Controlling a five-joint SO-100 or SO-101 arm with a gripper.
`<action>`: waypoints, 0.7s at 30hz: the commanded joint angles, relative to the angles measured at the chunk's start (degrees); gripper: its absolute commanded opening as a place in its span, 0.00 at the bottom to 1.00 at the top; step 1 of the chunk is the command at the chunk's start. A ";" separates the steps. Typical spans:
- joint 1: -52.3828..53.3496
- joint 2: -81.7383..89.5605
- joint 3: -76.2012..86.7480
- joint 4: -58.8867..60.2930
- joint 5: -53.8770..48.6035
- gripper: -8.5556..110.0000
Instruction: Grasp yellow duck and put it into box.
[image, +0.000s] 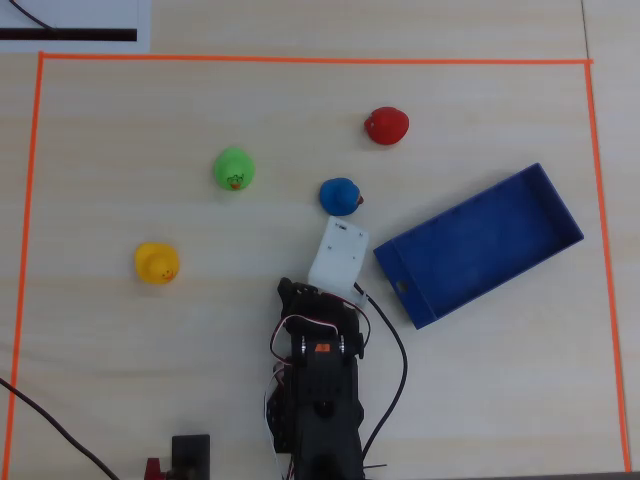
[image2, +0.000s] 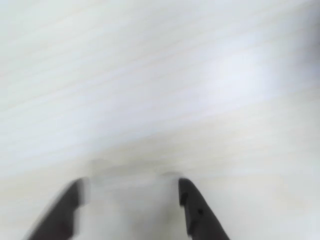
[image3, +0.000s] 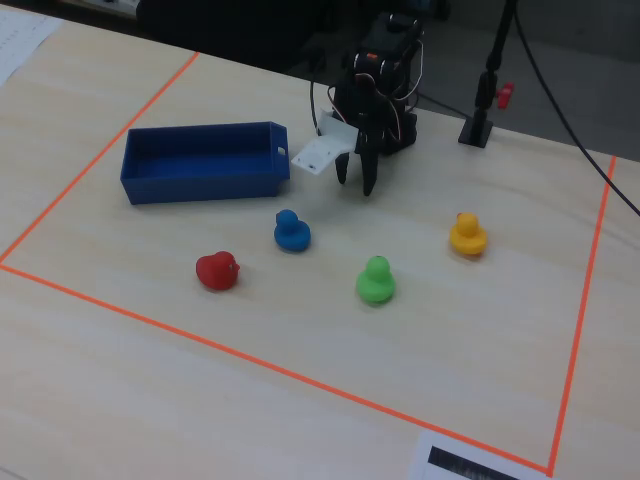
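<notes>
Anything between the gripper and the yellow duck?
Nothing visible. In the overhead view, bare table lies between the gripper and the yellow duck; the green duck sits well off that line.

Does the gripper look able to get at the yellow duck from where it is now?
Probably yes: the yellow duck stands alone on bare table, and nothing lies between it and the open, empty gripper.

Your arm (image3: 385, 70) is folded back, the tool (image3: 355, 183) pointing down just above the worktop, fingers apart and empty.
</notes>
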 joint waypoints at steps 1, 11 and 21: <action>2.46 -8.53 -11.87 0.79 -0.44 0.37; -8.26 -29.18 -65.74 29.00 -0.09 0.44; -29.71 -37.62 -62.31 26.28 10.63 0.44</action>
